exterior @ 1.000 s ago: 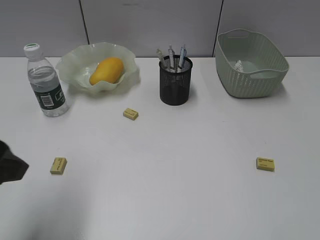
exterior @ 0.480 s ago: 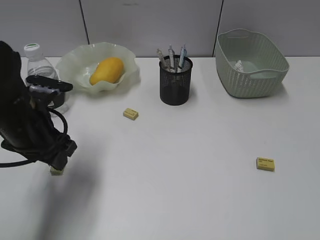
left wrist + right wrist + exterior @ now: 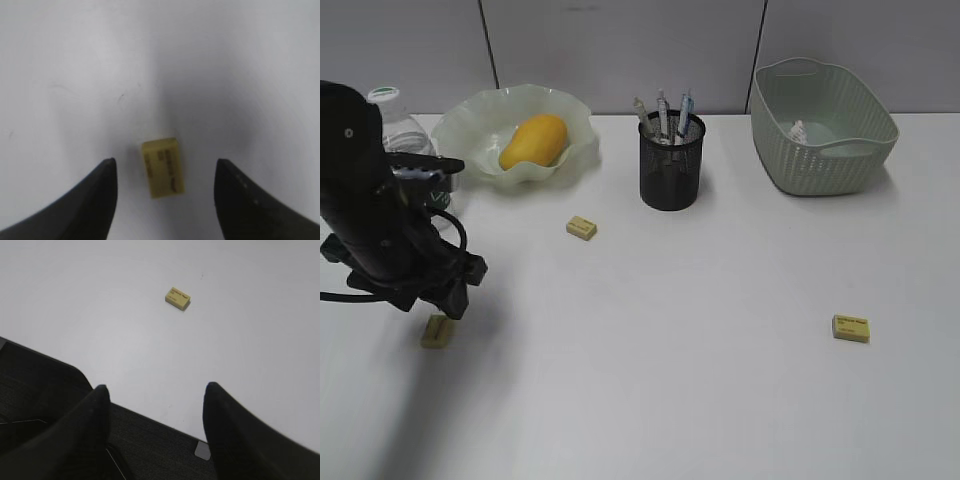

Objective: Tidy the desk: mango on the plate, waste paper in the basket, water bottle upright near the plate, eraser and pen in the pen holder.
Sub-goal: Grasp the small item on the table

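**Open middle, crowded back row**

Back edge of desk (image 3: 680,380) lined with obstacles: bottle (image 3: 405,135), plate (image 3: 470,130) holding mango (image 3: 534,140), pen holder (image 3: 671,165), basket (image 3: 820,130). Gaps between them passable. Left arm (image 3: 380,220) blocks near-left area, half hiding the bottle. Three erasers lie flat, low: left (image 3: 437,331), centre (image 3: 581,228), right (image 3: 850,328). Wide bare surface centre and front.
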`<state>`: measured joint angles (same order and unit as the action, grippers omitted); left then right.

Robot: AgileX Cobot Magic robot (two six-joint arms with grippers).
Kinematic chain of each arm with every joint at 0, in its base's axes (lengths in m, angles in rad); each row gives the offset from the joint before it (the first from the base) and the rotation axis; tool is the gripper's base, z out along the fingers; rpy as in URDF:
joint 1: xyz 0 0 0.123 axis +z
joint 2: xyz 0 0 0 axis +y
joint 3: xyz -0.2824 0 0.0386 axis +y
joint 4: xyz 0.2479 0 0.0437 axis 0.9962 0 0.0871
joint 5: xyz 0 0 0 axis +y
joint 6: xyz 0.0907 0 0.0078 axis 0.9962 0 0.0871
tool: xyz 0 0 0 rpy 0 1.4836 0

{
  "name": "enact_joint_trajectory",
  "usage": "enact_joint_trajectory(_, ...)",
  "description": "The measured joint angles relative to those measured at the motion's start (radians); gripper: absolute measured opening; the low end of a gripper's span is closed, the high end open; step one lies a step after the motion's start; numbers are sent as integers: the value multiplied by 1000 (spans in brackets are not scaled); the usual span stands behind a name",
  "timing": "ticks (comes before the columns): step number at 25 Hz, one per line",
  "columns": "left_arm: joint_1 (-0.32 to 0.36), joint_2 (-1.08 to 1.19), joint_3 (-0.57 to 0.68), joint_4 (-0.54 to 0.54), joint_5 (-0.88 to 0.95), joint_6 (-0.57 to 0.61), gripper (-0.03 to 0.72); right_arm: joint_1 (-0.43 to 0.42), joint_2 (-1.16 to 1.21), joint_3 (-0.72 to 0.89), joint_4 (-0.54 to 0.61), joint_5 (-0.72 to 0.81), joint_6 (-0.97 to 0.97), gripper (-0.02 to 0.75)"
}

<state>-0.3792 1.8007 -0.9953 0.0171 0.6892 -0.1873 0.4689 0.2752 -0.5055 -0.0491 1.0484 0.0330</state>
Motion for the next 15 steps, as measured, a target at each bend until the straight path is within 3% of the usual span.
enact_joint_trajectory(10, 0, 97, -3, -5, -35, 0, 448, 0, 0, 0, 0, -3, 0, 468)
enact_joint_trajectory(15, 0, 120, -14, 6, -25, -3, 351, 0, 0, 0, -1, -3, 0, 467)
